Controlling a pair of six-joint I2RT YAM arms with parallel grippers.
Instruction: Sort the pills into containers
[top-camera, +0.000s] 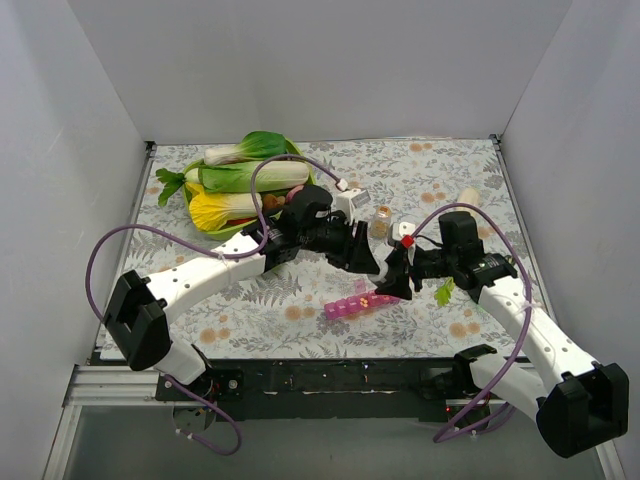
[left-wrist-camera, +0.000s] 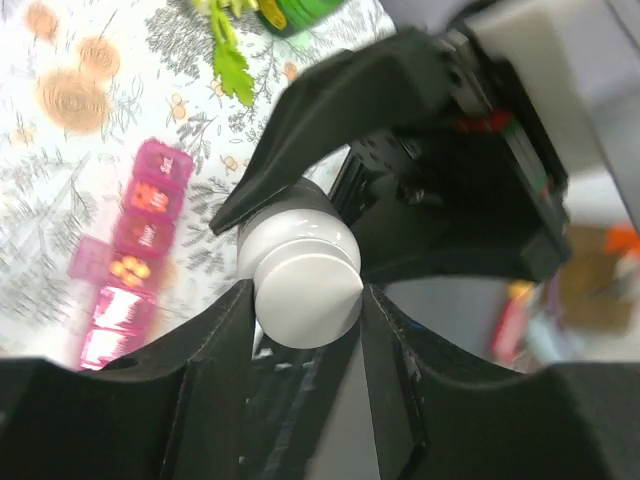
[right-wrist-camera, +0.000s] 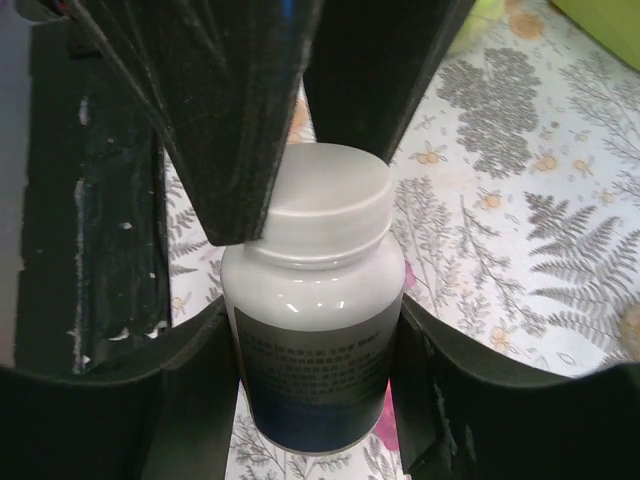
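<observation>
A white pill bottle (right-wrist-camera: 315, 330) with a dark label is upright between the fingers of my right gripper (right-wrist-camera: 315, 375), which is shut on its body. My left gripper (left-wrist-camera: 308, 312) is shut on the bottle's white cap (left-wrist-camera: 308, 290), one finger (right-wrist-camera: 225, 130) pressed against each side. In the top view both grippers meet above the table, the left gripper (top-camera: 365, 255) and the right gripper (top-camera: 400, 277), and they hide the bottle. The pink organiser (top-camera: 355, 303) lies below them with one lid open. Orange pills (left-wrist-camera: 130, 268) show in one compartment of the organiser (left-wrist-camera: 140, 235).
A green plate of vegetables (top-camera: 240, 185) sits at the back left. A small clear jar (top-camera: 382, 222) stands behind the grippers. A green leaf (top-camera: 443, 292) and a dark green bottle (left-wrist-camera: 300, 12) lie near the right arm.
</observation>
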